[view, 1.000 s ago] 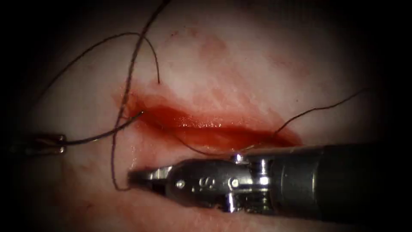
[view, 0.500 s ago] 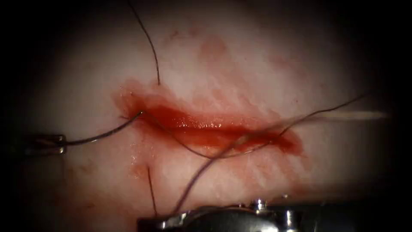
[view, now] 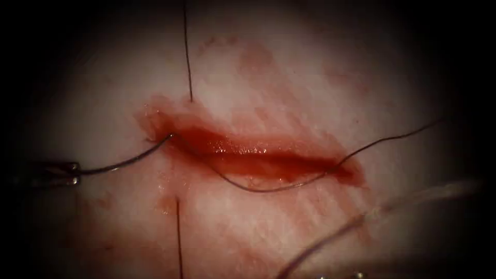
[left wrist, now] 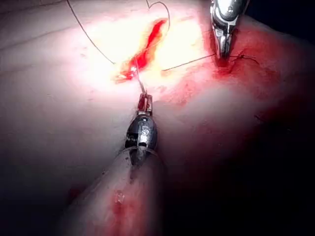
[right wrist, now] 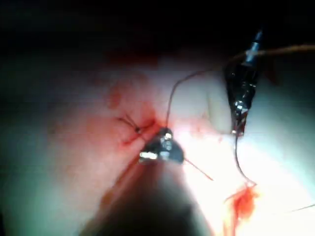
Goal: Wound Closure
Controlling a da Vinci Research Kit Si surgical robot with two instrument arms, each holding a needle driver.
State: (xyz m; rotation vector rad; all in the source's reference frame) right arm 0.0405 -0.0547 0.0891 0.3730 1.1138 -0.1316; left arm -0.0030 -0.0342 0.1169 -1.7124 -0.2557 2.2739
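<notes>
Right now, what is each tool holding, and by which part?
The left tool grips the needle by its end away from the cut; its other end lies over the cut's left end. The right tool holds the thread.

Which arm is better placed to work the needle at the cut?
Left, probably: the left end effector grips the needle, whose thread end sits at the cut's left end. The right end effector holds thread away from the cut.

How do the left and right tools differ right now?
The left tool grips the needle near its tip; the right tool grips the thread. The left tool sits left of the cut, its needle's thread end over the tissue there; the right tool sits below the cut. Both have jaws shut.
</notes>
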